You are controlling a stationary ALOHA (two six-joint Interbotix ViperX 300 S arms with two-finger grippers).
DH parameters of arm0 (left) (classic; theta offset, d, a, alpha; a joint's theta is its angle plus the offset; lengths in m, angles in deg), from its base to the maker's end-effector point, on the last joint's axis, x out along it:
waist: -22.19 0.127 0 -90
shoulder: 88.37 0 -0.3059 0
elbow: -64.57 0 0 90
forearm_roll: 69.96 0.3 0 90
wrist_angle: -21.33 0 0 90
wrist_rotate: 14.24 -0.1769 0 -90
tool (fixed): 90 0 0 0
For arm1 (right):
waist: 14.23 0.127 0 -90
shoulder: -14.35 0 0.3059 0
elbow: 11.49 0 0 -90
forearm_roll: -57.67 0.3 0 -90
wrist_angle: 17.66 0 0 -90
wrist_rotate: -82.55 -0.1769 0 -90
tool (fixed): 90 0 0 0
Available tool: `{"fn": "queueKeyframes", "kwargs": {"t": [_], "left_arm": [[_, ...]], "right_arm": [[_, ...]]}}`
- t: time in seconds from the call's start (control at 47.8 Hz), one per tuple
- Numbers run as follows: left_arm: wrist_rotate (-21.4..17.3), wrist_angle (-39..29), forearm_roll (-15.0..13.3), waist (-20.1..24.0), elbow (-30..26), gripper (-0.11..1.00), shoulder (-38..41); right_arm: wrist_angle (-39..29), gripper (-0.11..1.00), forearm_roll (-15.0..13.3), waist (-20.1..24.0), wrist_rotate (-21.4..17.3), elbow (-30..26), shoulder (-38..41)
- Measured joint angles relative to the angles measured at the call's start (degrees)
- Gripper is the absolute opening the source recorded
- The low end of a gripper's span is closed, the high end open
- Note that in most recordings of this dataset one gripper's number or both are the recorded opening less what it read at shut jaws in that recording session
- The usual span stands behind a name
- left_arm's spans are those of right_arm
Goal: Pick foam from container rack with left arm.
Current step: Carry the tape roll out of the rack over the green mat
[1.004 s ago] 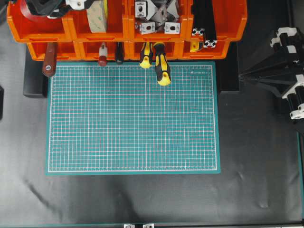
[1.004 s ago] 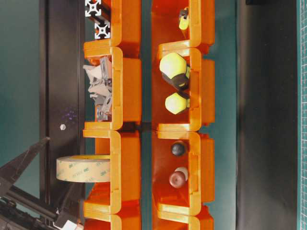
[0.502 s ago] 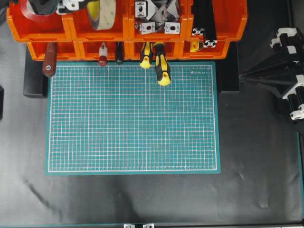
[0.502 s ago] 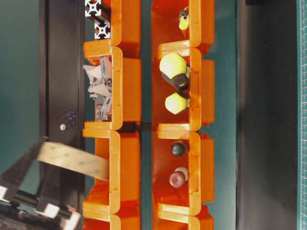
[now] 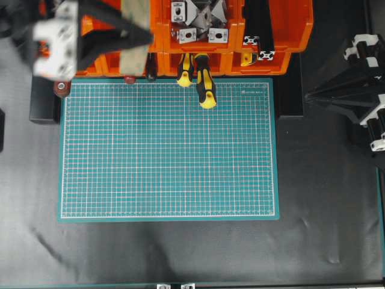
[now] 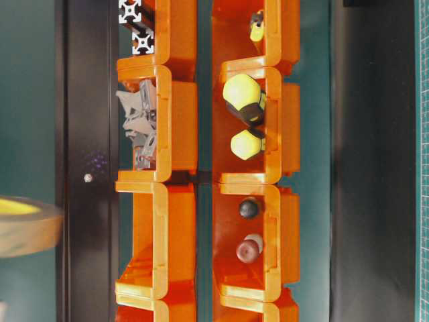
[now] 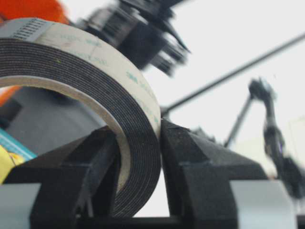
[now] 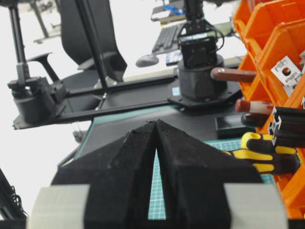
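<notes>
"3M" printed on the foam's [image 7: 95, 95] liner

Your desk [image 5: 180, 253] has a dark, wrinkled cover. A green gridded mat [image 5: 168, 150] lies flat on it. The orange container rack [image 5: 264, 36] stands along the mat's far edge.

I see bright orange bins in the container rack [image 5: 264, 36], a green mat [image 5: 168, 150] ruled with a white grid, yellow-and-black handles [image 5: 204, 84], and the foam [image 7: 119, 143] dark grey with a cream lining.
</notes>
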Motion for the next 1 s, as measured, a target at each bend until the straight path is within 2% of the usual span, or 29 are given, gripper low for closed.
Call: {"fn": "queueKeyframes", "kwargs": {"t": [0.063, 0.188, 0.251, 0.565, 1.004], "left_arm": [[-3.3, -3.0, 0.1, -3.6, -2.0, 0.24, 0.3], [-12.6, -11.6, 0.1, -11.1, -4.2, 0.24, 3.4], [-15.0, -15.2, 0.1, -13.2, -5.0, 0.24, 6.2], [-18.6, -29.3, 0.1, -13.8, -12.5, 0.24, 13.7], [-25.1, -41.6, 0.2, -13.8, -18.0, 0.24, 20.7]], "right_arm": [[0.0, 0.00, 0.0, 0.1, 0.0, -0.1, -0.1], [0.0, 0.00, 0.0, 0.1, 0.3, -0.2, -0.3], [0.0, 0.00, 0.0, 0.1, 0.2, -0.2, -0.3], [0.0, 0.00, 0.0, 0.1, 0.1, -0.4, -0.5], [0.0, 0.00, 0.0, 0.2, 0.1, -0.4, -0.5]]}}
